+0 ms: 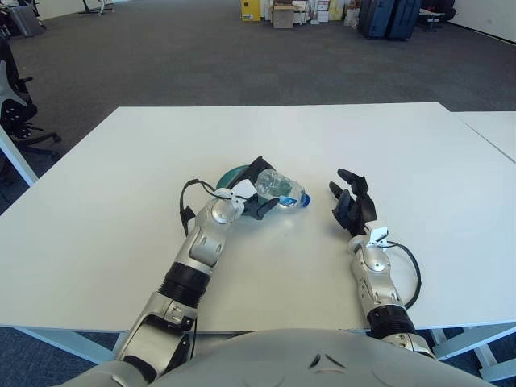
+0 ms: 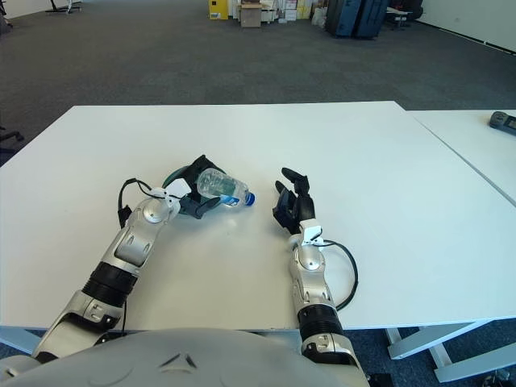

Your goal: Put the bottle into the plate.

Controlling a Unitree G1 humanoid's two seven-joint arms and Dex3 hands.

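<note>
**Bottle held over the plate**

The left hand [image 1: 256, 196] has its fingers wrapped around a clear bottle [image 1: 282, 189] with a blue cap. The bottle lies on its side, cap pointing right, at the right edge of the teal plate [image 1: 234, 175]. The plate sits on the white desk [image 1: 121, 201], mostly hidden behind the hand. The right hand [image 1: 352, 201] shows just right of the bottle, fingers spread, holding nothing.
</note>
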